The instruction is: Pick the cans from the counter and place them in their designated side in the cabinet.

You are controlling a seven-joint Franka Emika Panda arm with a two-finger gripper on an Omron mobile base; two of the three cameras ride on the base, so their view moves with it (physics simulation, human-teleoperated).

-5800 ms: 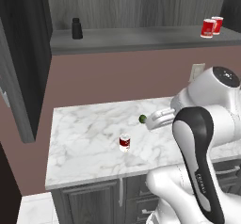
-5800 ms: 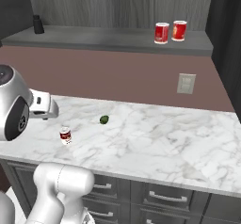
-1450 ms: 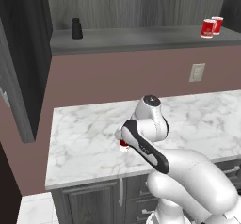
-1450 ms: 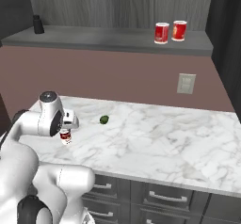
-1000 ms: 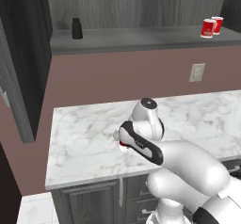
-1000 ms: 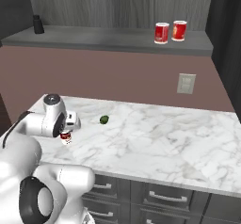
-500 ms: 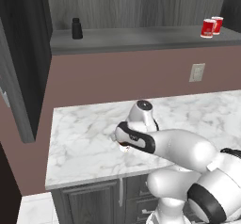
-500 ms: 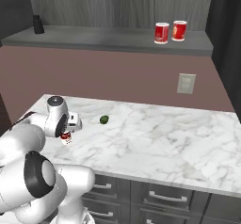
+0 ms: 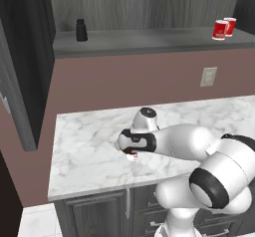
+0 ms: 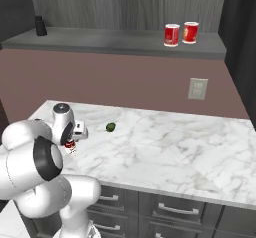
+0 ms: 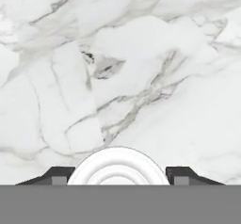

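My gripper (image 11: 117, 177) sits low over the can (image 11: 117, 167), fingers flanking its silvery top, apparently clamped on it. The can stands on the counter (image 9: 89, 151), at 8 o'clock of the green ball (image 10: 111, 127).

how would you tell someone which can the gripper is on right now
Find the marble counter and, at its left, the gripper. The can sits between its fingers, dark red with white bands, the only can on the slab; two other cans stand on the shelf.
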